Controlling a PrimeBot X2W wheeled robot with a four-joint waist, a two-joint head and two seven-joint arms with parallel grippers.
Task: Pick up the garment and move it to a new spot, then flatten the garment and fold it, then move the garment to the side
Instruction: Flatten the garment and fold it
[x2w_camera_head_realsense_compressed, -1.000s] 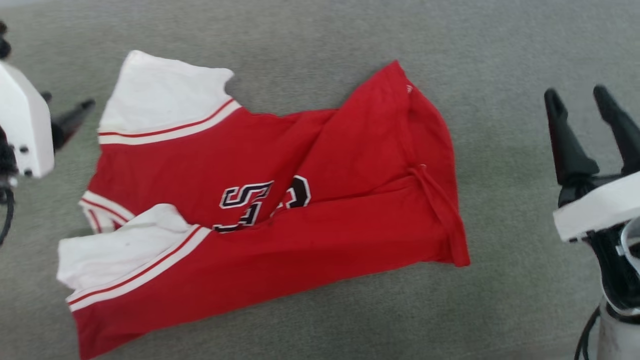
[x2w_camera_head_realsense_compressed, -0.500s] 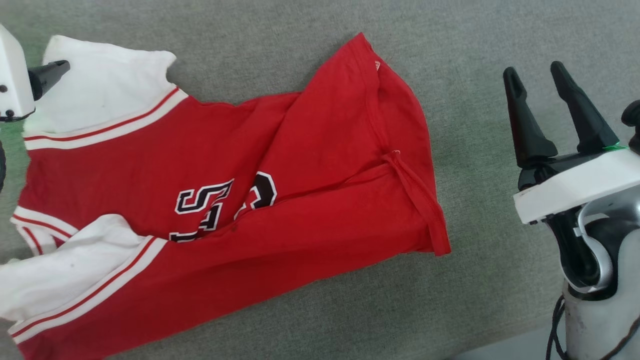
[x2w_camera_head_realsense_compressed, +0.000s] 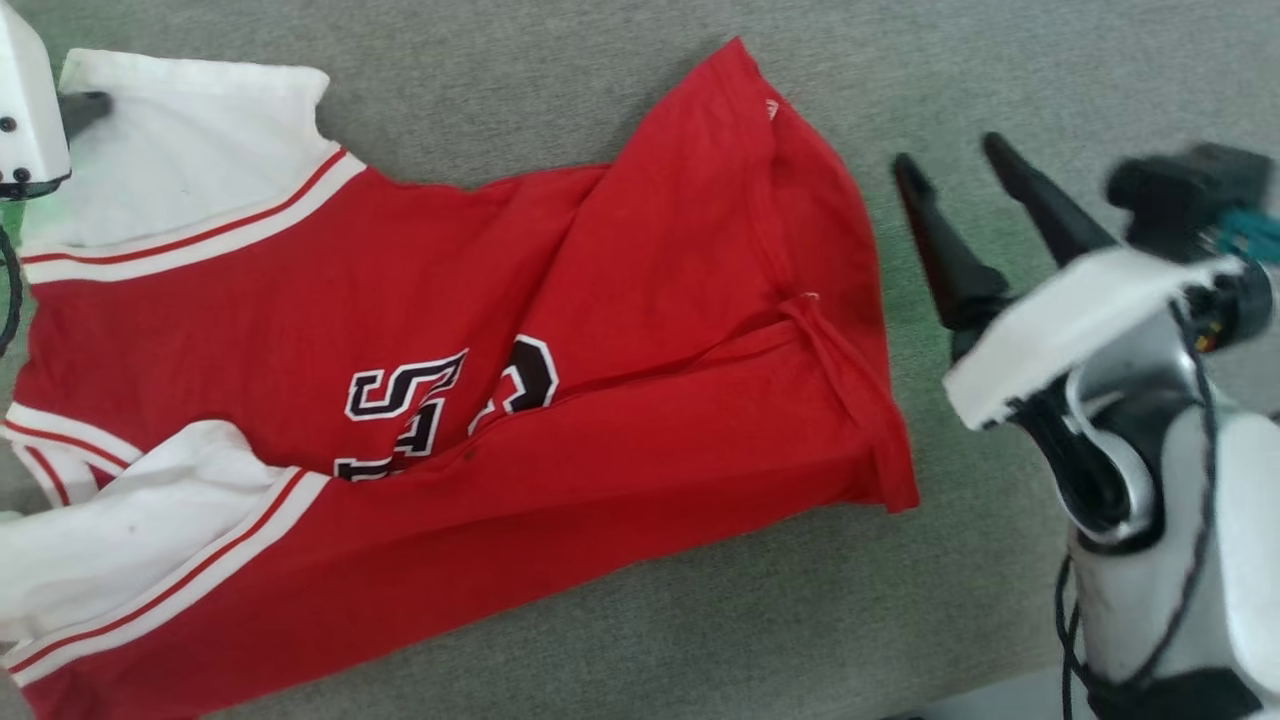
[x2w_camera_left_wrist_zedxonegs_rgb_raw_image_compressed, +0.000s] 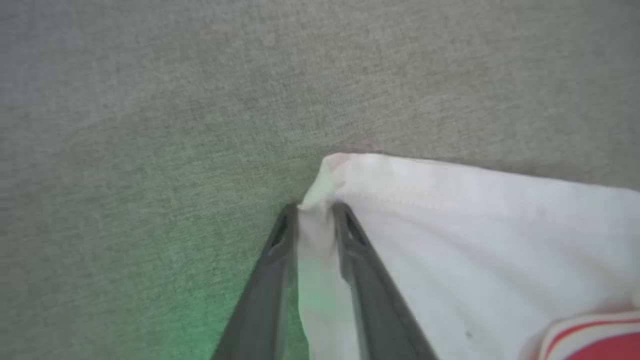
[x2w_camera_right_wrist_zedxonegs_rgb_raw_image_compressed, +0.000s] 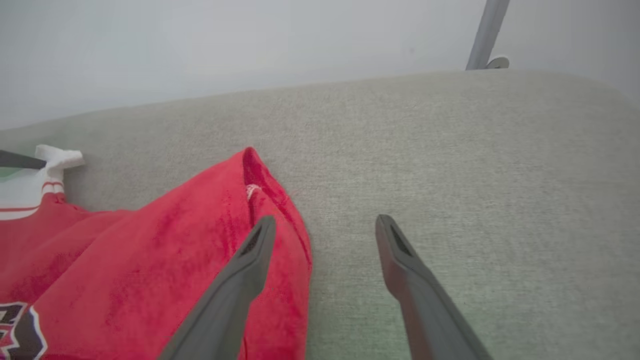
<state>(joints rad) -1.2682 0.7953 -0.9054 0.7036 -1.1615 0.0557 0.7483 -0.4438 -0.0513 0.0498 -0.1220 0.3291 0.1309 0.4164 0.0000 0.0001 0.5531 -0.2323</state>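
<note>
Your grey cushion (x2w_camera_head_realsense_compressed: 1000, 80) lies under everything, and the red jersey (x2w_camera_head_realsense_compressed: 600, 440) sprawls rumpled across it from the centre out to 9 o'clock, with its red end toward 3 and its white panels at 10 and 8. At 3 o'clock your right gripper (x2w_camera_head_realsense_compressed: 950, 150) hovers just beside that red end, fingers spread wide and empty. At 10 o'clock your left gripper (x2w_camera_left_wrist_zedxonegs_rgb_raw_image_compressed: 315, 207) pinches the white corner between narrowed fingers.

Before me spreads a grey woven cushion (x2w_camera_head_realsense_compressed: 1000, 90), its far edge rounded. My jersey (x2w_camera_head_realsense_compressed: 640, 300) lies askew on it, rumpled, the red body creased over itself and the white panels off to my left.
</note>
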